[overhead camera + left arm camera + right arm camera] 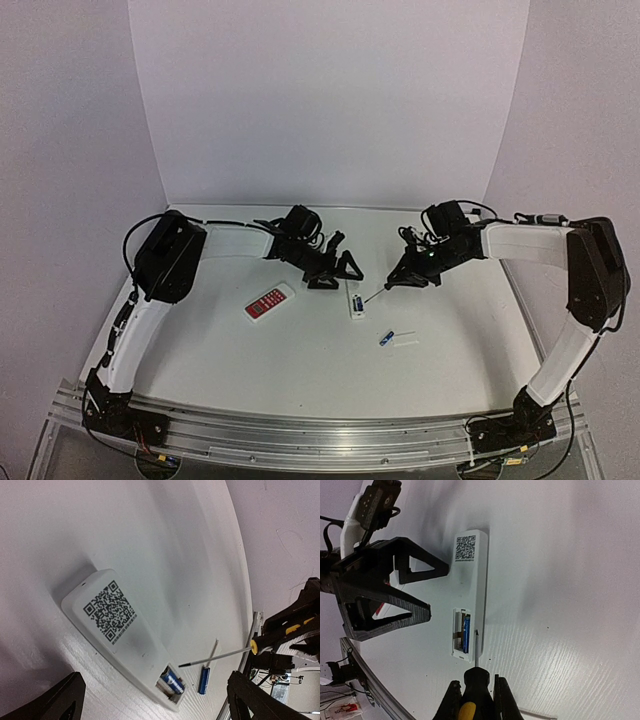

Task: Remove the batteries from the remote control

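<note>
One battery (203,680) lies out on the bench (150,530). The other battery (466,635) sits inside the remote control (475,580). My right jaws pinch a screwdriver (477,682); my left jaws are spread.

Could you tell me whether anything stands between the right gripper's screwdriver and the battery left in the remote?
Nothing visible does: the cover is off, the compartment of the remote lies open, and the screwdriver tip sits beside the battery.
</note>
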`<state>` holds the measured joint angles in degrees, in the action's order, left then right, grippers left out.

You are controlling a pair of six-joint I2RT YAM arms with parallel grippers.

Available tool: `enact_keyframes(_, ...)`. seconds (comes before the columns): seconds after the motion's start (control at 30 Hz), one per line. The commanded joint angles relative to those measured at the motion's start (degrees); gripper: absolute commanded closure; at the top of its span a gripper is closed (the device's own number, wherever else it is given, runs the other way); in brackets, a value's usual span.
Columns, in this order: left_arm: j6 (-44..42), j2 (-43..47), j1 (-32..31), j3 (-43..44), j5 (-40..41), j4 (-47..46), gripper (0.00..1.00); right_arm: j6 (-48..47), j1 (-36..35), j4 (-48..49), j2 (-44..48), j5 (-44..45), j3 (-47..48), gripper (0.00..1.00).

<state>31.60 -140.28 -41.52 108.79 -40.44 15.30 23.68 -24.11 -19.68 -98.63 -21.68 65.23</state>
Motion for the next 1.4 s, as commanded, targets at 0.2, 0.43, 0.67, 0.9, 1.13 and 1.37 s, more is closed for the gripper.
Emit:
enact_keyframes(0.2, 1.1, -5.1, -0.2, 3.4, -9.3, -3.8, 0.0, 1.4, -3.0, 2.0, -2.6, -3.8, 0.9, 1.0)
enact_keyframes(0.43, 0.7, -6.9, -1.1, 4.7, -17.0, -7.1, 0.0, 5.4, -3.2, 8.9, -4.4, -2.3, -0.7, 1.0)
enact_keyframes(0.67, 0.3, -8.9, -1.3, 8.0, -21.7, -8.7, 0.0, 8.1, -3.2, 13.5, -5.6, 0.4, -0.8, 1.0)
enact_keyframes(0.9, -5.3, -4.8, -0.5, 10.4, -6.5, 1.1, 0.0, 6.3, -3.2, 8.5, 0.0, 0.7, -3.7, 1.0)
enact_keyframes(1.13, -7.9, 5.5, 1.5, 7.5, 16.2, 9.3, 0.0, 7.6, -3.2, 5.9, 6.4, -2.2, -6.0, 1.0)
enact_keyframes(1.37, -4.1, 11.2, 2.8, -2.5, 18.0, 10.1, 0.1, 9.4, -3.2, 6.2, 7.8, 0.9, -4.6, 1.0)
